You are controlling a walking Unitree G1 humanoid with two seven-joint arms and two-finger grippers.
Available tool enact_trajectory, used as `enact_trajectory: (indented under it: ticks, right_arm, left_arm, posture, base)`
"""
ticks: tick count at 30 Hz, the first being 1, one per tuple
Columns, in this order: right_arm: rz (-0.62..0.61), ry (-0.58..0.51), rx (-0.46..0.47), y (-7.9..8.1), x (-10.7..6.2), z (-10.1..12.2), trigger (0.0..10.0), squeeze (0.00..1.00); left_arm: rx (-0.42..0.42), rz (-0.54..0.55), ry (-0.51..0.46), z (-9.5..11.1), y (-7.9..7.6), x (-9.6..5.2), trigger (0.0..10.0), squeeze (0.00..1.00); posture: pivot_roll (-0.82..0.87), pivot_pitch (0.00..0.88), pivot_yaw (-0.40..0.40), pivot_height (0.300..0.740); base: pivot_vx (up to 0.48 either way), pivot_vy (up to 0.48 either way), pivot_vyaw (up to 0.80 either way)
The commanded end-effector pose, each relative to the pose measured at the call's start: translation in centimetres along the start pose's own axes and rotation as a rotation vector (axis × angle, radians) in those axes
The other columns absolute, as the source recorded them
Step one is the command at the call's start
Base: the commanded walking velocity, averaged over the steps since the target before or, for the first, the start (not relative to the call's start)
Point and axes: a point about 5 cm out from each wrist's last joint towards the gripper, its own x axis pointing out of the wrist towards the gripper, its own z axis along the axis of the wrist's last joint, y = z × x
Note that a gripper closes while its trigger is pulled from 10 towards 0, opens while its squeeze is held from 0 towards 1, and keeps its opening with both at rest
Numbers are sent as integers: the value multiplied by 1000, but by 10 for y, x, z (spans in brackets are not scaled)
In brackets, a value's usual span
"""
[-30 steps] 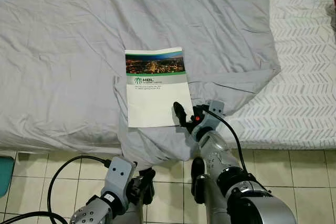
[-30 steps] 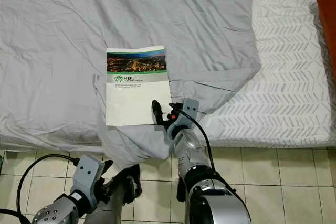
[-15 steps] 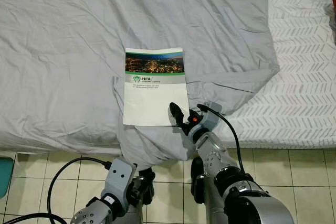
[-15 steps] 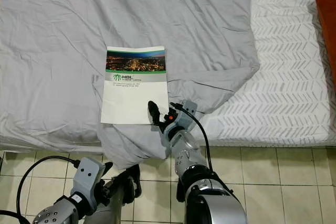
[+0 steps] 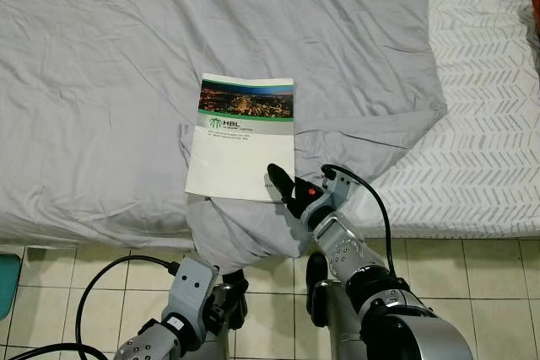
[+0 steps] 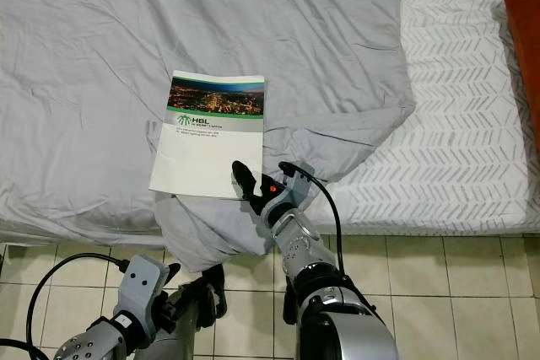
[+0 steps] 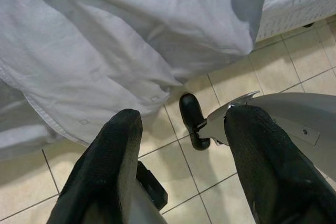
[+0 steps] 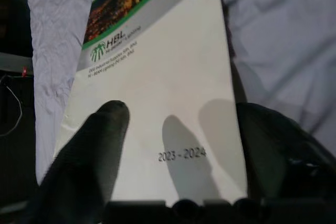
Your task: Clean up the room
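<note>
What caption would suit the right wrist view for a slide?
Open right end effector with one finger over and one under the edge of a white HBL booklet lying on a grey bedsheet.

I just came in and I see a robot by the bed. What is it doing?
The robot stands on the tiled floor at the edge of a bed covered by a wrinkled grey sheet. Its right gripper, fingers open, is at the near corner of a white booklet with a city photo on its cover, which lies on the sheet with its right edge raised and a finger under it. The left gripper, also open, hangs low over the floor.
</note>
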Motion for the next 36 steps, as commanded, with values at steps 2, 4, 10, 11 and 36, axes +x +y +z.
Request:
enact_trajectory:
  ticks: [2, 4, 10, 11, 36]
  right_arm:
    - [5, 91, 136, 10, -2, -40, 0, 0]
    - [8, 99, 187, 12, -2, -44, 0, 0]
    - [7, 124, 307, 20, -1, -58, 0, 0]
    - [7, 124, 307, 20, -1, -58, 0, 0]
    - [164, -134, -368, 41, 4, 27, 0, 0]
  left_arm:
    - [-20, 5, 61, -16, -3, -5, 10000, 0]
    - [-20, 4, 62, -16, -3, -5, 10000, 0]
    - [-21, 5, 65, -17, -3, -6, 10000, 0]
    - [-21, 5, 65, -17, -3, -6, 10000, 0]
    - [-5, 37, 13, -11, 6, 33, 10000, 0]
  posture:
    - [144, 651, 28, 740]
    - [144, 650, 29, 740]
    - [148, 644, 31, 740]
    - [148, 644, 31, 740]
    - [60, 479, -19, 740]
  base:
    - [0, 0, 0]
    - [0, 0, 0]
    - [0, 0, 0]
    - [0, 0, 0]
    - [0, 0, 0]
